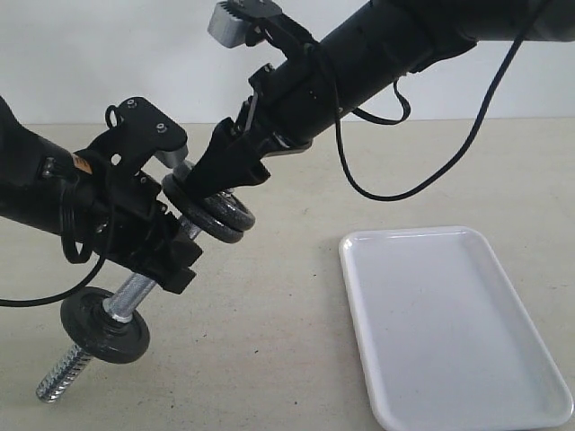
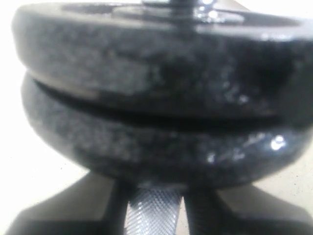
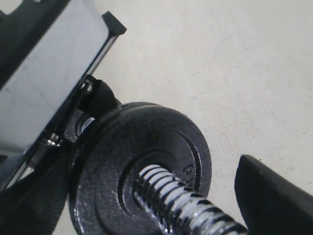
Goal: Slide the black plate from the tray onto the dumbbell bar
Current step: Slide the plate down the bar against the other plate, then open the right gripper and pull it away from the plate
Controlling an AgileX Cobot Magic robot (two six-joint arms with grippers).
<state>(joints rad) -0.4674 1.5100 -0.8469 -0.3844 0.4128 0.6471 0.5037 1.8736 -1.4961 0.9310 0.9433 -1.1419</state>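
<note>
1. left pincer (image 1: pixel 172 250): narrow, clamped on the knurled middle of the bar (image 1: pixel 130 292). The bar is tilted, threaded tip low by the table. I can't tell if the tip touches.
2. Below that pincer, toward the low end, is a lone plate (image 1: pixel 88 325) on the bar, apart from the fingers.
3. Just past the same pincer's fingers, on the high side, is a second plate (image 2: pixel 146 147).
4. The black plate (image 3: pixel 171 137) is stacked on that one, on the side facing the right pincer. The bar's threaded end pokes through its hole.
5. right pincer (image 1: pixel 223 178): jaws wide, straddling the black plate. One finger (image 3: pixel 274 196) stands clear of the rim and the other side is hidden. I read it as not gripping.
6. Step: the plate is on the bar, so the slide looks all but done and is at the seating or release stage. A dark seam shows between the two rims, and I can't tell if they sit flush.
7. Next: the right pincer backs straight out along the bar axis, jaws kept wide so no finger catches the rim. The left pincer holds the clamp and the tilt so the stack sits against it.
8. tray (image 1: pixel 449 323): well apart from the right pincer, on its far right, flat, nothing in it.
9. Surface is a beige matte table (image 1: pixel 296 341), lightly speckled. The room is a plain white wall (image 1: pixel 135 54) behind.
</note>
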